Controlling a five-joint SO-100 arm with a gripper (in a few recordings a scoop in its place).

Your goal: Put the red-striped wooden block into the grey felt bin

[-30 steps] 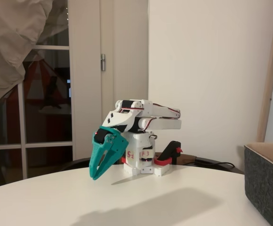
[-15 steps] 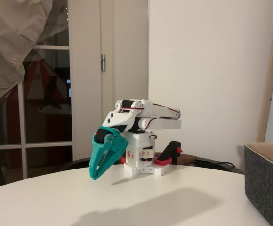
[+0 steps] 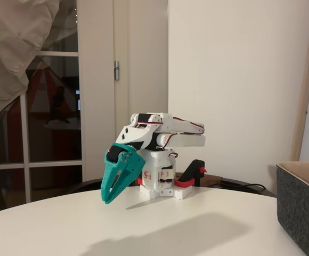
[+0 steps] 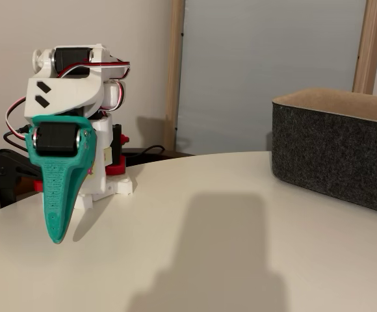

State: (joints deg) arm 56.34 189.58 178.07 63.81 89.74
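Gripper (image 3: 107, 200) is parked in the folded rest pose, teal fingers pressed together to one point, nothing pinched between them. Tip is aimed down at the white table (image 3: 197, 229) and held just above it, apart from the surface. Same closed wedge is seen head-on in the other fixed view (image 4: 57, 237), hung in front of the white arm base (image 4: 104, 182).

Red-striped wooden block cannot be located on the visible table in either fixed view, so its direction from the gripper and its long axis cannot be told. The red seen at the arm's foot is judged to be robot base parts, not the block.

Grey felt bin (image 3: 303, 213) is placed well apart from the gripper, off to the picture-right of it in both fixed views (image 4: 335, 156), with bare tabletop between the two. Tan lining is seen at its rim; its inside is hidden from these low angles.

Task is judged not yet begun: no grasp is made. A block search is needed first; the later carry would be made toward picture-right and lifted over the bin's straight wall.
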